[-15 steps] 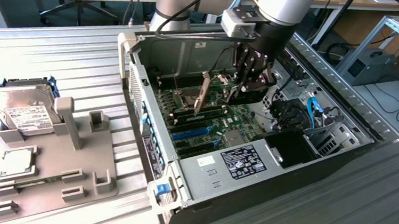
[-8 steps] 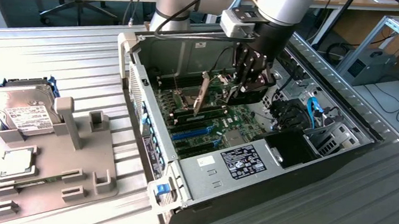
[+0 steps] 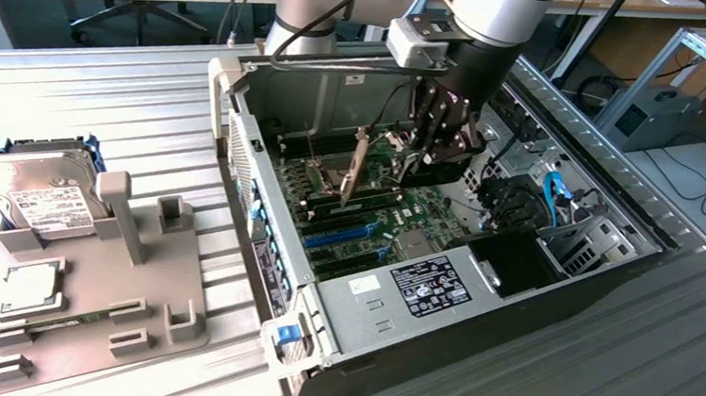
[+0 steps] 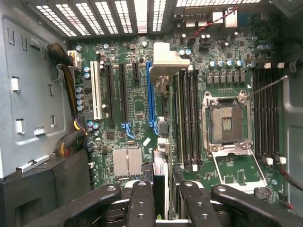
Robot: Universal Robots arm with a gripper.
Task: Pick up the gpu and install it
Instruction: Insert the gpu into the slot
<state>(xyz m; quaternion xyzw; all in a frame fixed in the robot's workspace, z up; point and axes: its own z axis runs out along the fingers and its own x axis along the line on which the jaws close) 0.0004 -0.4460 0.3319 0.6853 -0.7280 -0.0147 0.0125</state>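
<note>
Gripper (image 3: 438,157): inside the open case (image 3: 653,236), above the motherboard (image 3: 422,213), fingers pinching the gpu (image 4: 160,182) on edge. Gpu: held upright, edge-on in the wrist view, its lower edge over the blue slot (image 4: 150,94). Case walls close on all sides; drive cage and cables to the exterior view's right. Hard drive (image 3: 39,187): on the tray (image 3: 176,279) outside, well apart.

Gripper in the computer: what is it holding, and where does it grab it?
The gripper holds the gpu, a thin tan card, pinched by its top edge above the motherboard.
</note>
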